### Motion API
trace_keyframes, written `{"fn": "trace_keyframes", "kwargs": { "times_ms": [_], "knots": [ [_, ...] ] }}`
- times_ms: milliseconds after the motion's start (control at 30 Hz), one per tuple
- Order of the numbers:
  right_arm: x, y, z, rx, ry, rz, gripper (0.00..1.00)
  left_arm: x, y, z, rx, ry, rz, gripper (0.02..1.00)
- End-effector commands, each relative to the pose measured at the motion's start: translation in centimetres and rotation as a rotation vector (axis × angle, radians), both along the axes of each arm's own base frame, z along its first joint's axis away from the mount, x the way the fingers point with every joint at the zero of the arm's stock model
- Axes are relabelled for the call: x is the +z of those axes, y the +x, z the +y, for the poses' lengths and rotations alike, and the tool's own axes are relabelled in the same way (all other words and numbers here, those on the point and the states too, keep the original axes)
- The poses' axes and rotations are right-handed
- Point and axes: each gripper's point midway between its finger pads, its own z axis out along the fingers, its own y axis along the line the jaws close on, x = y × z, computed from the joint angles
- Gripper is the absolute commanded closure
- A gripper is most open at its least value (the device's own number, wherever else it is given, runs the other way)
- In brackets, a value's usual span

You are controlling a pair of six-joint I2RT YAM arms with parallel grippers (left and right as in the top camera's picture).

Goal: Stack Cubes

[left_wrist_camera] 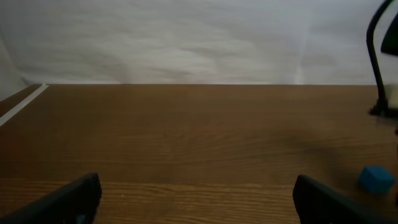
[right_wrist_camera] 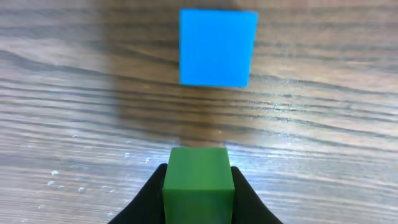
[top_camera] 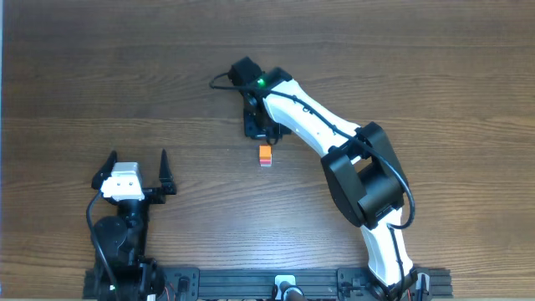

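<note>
Right pincer (right_wrist_camera: 199,194) clamped on green cube (right_wrist_camera: 199,177), both sides gripped, held above the tabletop (top_camera: 100,75). Blue cube (right_wrist_camera: 217,46) sits loose on the wood just ahead of it, apart. Orange cube (top_camera: 265,154) lies near the right arm's wrist, seemingly on top of another piece; cannot tell which. Left pincer (top_camera: 137,159) spread wide, holding nothing, parked well apart from the cubes.

Risks, as judged:
- Green set off-centre on blue: it would tip or slide off on release.
- Letting go from too high: bounce, blue knocked askew.
- Fingers overhang green's sides; coming down they could nudge blue, which nothing holds.
- Arm swinging low could clip the orange pile.

Surface: brown wood grain, smooth, some glare, likely little grip for small cubes. Room: pale plain wall (left_wrist_camera: 186,37) beyond the far edge.
</note>
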Motion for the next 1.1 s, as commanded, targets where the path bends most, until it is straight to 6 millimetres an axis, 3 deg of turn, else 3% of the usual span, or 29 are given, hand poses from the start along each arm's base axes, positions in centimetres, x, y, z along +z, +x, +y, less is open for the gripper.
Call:
{"fn": "trace_keyframes", "kwargs": {
  "times_ms": [33, 333, 467, 700, 900, 1100],
  "knots": [
    [2.5, 1.2, 0.7, 0.006, 0.000, -0.041, 0.989, 0.0, 0.0, -0.2, -0.010, 0.013, -0.007, 0.018],
    [7.2, 0.9, 0.3, 0.009, -0.011, -0.052, 0.989, 0.0, 0.0, -0.2, -0.010, 0.014, -0.007, 0.018],
    [10.0, -1.0, -0.4, 0.022, -0.033, -0.058, 0.989, 0.0, 0.0, -0.2, -0.010, 0.013, -0.007, 0.018],
    [12.8, -4.4, 0.0, 0.046, -0.050, -0.057, 0.987, 0.0, 0.0, -0.2, -0.011, 0.013, -0.007, 0.018],
    [12.4, -6.6, 0.9, 0.067, -0.072, -0.024, 0.987, 0.0, 0.0, -0.2, -0.011, 0.013, -0.007, 0.018],
    [11.1, -6.9, 0.7, 0.047, -0.073, -0.001, 0.987, 0.0, 0.0, -0.2, -0.010, 0.013, -0.007, 0.020]
  ]
}}
